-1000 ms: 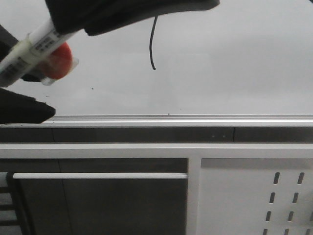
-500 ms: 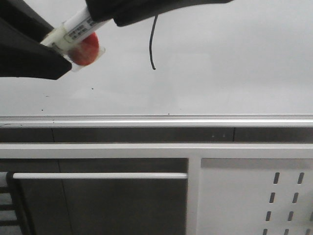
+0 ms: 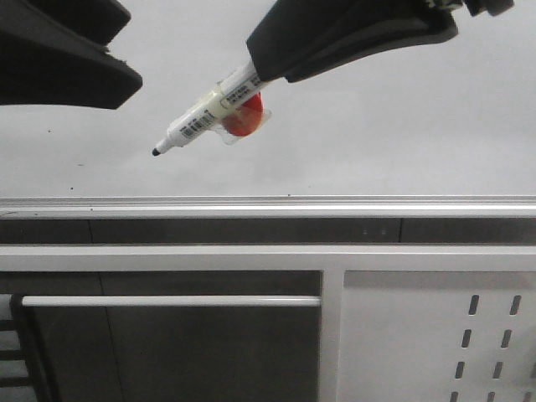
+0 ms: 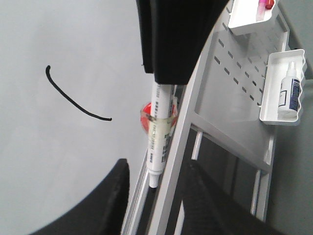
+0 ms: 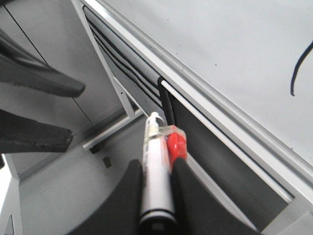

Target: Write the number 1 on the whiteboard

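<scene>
Right wrist view showed your right gripper [image 5: 155, 183] clamped on the marker [image 5: 157, 171], tip clear of the whiteboard [image 5: 230, 54] — judged lifted off because the number 1 [image 5: 299, 68] sat finished beyond it; left gripper [image 4: 154, 196] spread, empty.

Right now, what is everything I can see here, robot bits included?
whiteboard: one, glossy white, behind everything
silver rail: one, along the whiteboard's lower edge
number 1: one, black stroke, on the whiteboard
marker: one, white, black tip, red piece attached, in front of the whiteboard
slotted panel: one, pale, below the rail
trays: two, white, on the slotted panel
bottle: one, white, dark label, in one tray
left tool: black, open, empty
right tool: black, gripping the marker
</scene>
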Available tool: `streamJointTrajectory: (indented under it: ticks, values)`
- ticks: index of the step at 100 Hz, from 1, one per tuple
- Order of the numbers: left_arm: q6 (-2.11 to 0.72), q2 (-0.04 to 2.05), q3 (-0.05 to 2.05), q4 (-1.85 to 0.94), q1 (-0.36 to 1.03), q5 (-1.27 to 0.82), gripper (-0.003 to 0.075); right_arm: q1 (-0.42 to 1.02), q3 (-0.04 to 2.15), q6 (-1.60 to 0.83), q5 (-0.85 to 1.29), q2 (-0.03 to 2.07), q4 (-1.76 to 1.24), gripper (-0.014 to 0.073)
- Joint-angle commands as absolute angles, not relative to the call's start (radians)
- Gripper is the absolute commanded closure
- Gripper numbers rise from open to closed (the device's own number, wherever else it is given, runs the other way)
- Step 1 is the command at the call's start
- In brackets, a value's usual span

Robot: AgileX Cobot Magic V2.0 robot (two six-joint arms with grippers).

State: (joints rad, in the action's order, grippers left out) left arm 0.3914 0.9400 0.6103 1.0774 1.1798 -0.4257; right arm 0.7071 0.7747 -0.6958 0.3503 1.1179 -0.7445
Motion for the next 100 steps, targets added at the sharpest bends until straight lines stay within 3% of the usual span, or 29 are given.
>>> streamJointTrajectory:
  ticks: [1, 37, 71, 100]
  values:
    - [0.408, 0.935, 0.645, 1.096, 1.187, -0.408, 0.0428, 0.699, 0.802, -0.7, 0.314, 1.098, -0.75, 0.0665]
    - [0.415, 1.038, 0.645, 1.153, 1.185, -0.432, 0.0428, 0.71, 0.834, -0.7, 0.361, 1.092, -0.75, 0.0665]
    - [0.792, 1.064, 0.645, 1.48, 1.185, -0.501, 0.0428, 0.712, 0.846, -0.7, 0.382, 1.092, -0.75, 0.0665]
    - [0.826, 1.066, 0.658, 1.482, 1.185, -0.472, 0.0428, 0.712, 0.848, -0.7, 0.378, 1.092, -0.75, 0.0665]
